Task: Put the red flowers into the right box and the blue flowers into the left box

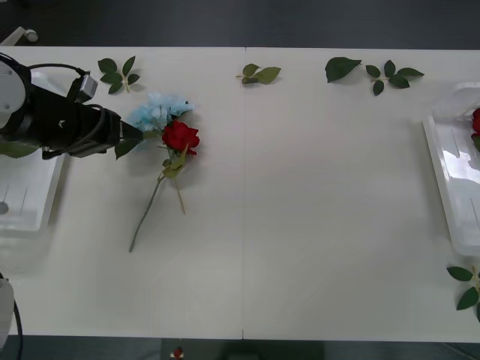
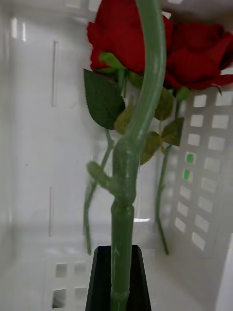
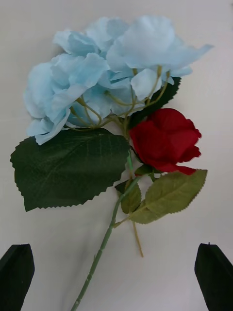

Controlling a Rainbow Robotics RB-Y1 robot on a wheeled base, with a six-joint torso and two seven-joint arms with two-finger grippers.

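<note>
Front view: left gripper (image 1: 139, 133) sits right at the blue flower (image 1: 159, 110), with a red rose (image 1: 180, 136) lying against it on the white table (image 1: 315, 217).
Its black fingers (image 3: 16, 274) are spread wide, nothing held (the left box (image 1: 30, 196) is just behind the arm). The right gripper (image 2: 119, 286) is clamped on a rose stem (image 2: 127, 194) above the right box (image 2: 29, 146), over two more red roses (image 2: 194, 53).

We see a pale-blue fabric flower cluster (image 1: 159, 111) touching a red artificial rose (image 1: 180, 136) on the table — two more red roses (image 2: 160, 43) lie in the white slotted right box (image 1: 450, 161).
</note>
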